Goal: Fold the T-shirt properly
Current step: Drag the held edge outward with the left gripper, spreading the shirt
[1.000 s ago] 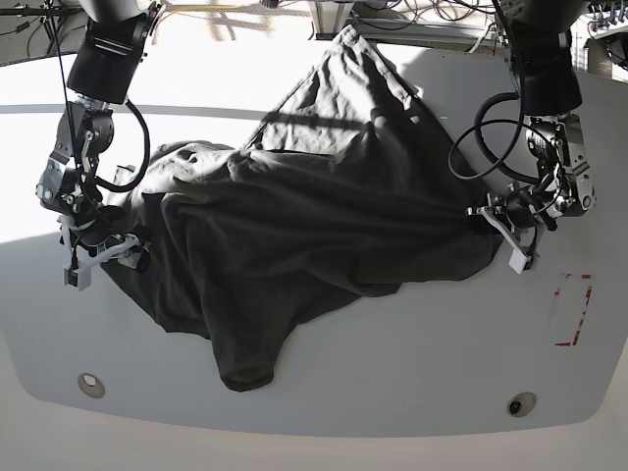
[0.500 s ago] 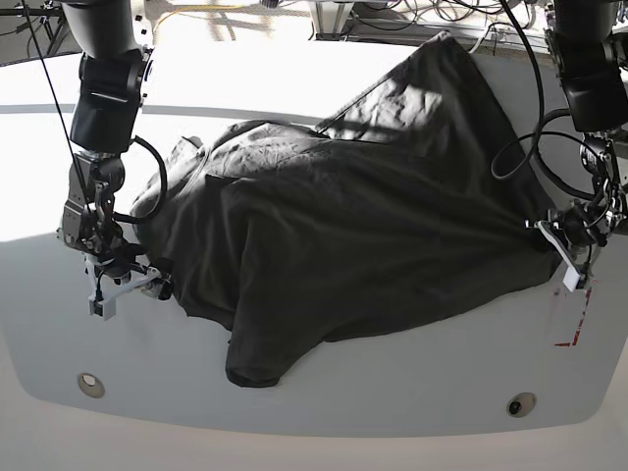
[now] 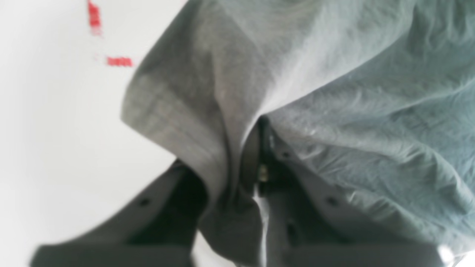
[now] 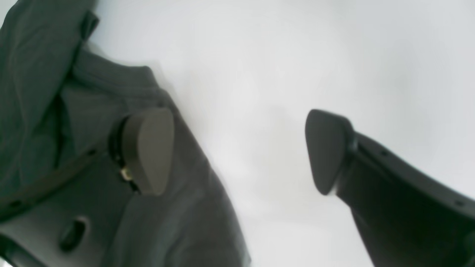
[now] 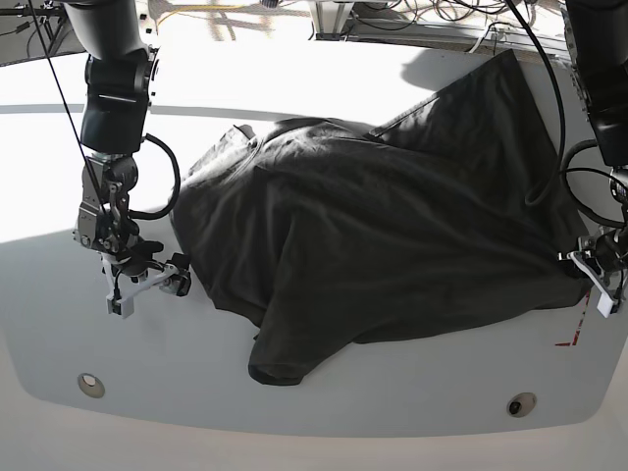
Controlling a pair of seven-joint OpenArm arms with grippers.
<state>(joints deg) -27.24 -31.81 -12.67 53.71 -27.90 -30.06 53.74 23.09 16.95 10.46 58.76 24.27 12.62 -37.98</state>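
The dark charcoal T-shirt [image 5: 392, 226] lies wrinkled and bunched across the white table [image 5: 324, 412], one sleeve hanging toward the front edge. At the shirt's right corner my left gripper [image 5: 592, 271] is shut on a fold of the cloth. The left wrist view shows that fold of T-shirt [image 3: 334, 92] pinched between the jaws of the left gripper [image 3: 256, 148]. My right gripper [image 5: 147, 280] stands open just off the shirt's left edge. In the right wrist view the right gripper [image 4: 237, 152] has its fingers wide apart: one over the T-shirt [image 4: 44, 74], the other over bare table.
Red tape marks [image 5: 579, 319] sit on the table beside the left gripper, and the red tape marks [image 3: 118, 61] also show in the left wrist view. Two round holes [image 5: 90, 381] [image 5: 515, 405] lie near the front edge. Cables run along the back.
The left gripper has pulled the shirt to the right, stretching it wider across the table. The right gripper has drifted down and inward, staying open.
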